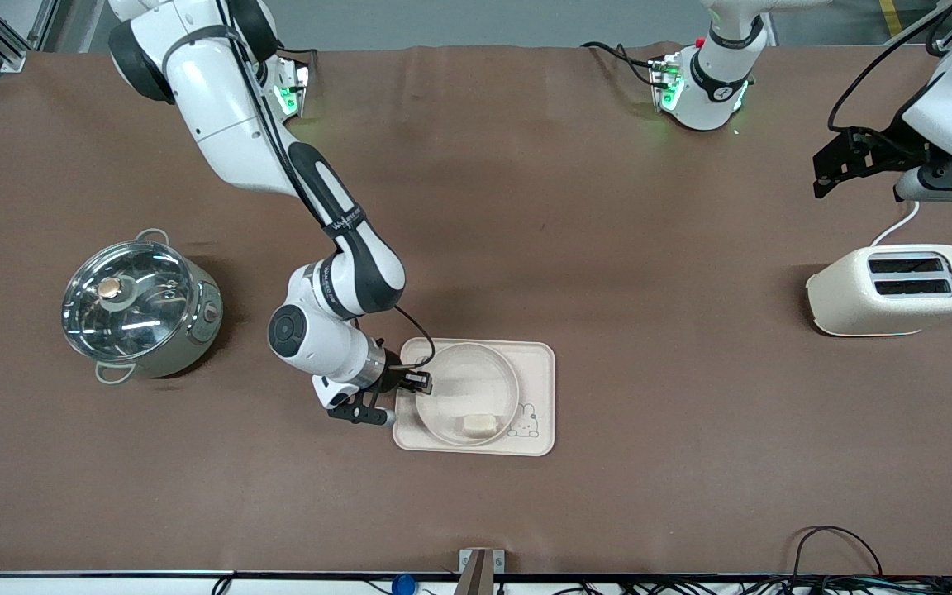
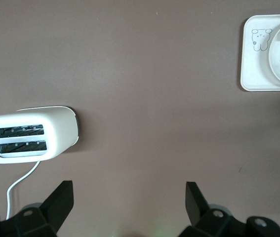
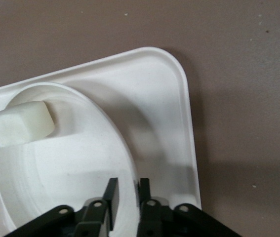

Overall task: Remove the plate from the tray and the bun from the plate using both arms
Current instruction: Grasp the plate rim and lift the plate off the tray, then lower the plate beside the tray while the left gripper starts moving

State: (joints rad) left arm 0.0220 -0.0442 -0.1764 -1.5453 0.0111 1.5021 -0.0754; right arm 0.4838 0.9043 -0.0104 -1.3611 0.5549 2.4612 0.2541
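The round cream plate (image 1: 451,364) lies in the rectangular rabbit tray (image 1: 538,364), nearer the front camera than the table's middle. The small pale bun (image 1: 479,424) sits in the plate, at the side nearest the front camera. My right gripper (image 1: 422,382) is at the plate's rim on the side toward the right arm's end. In the right wrist view the gripper (image 3: 126,185) has one finger inside the plate (image 3: 56,173) and one outside, closing on the rim, with the bun (image 3: 21,123) apart from it. My left gripper (image 1: 827,173) is open and empty, high over the table above the toaster.
A cream toaster (image 1: 893,289) with a white cord stands at the left arm's end, and also shows in the left wrist view (image 2: 26,136). A steel pot with a glass lid (image 1: 139,306) stands at the right arm's end. The tray (image 2: 251,69) shows in the left wrist view.
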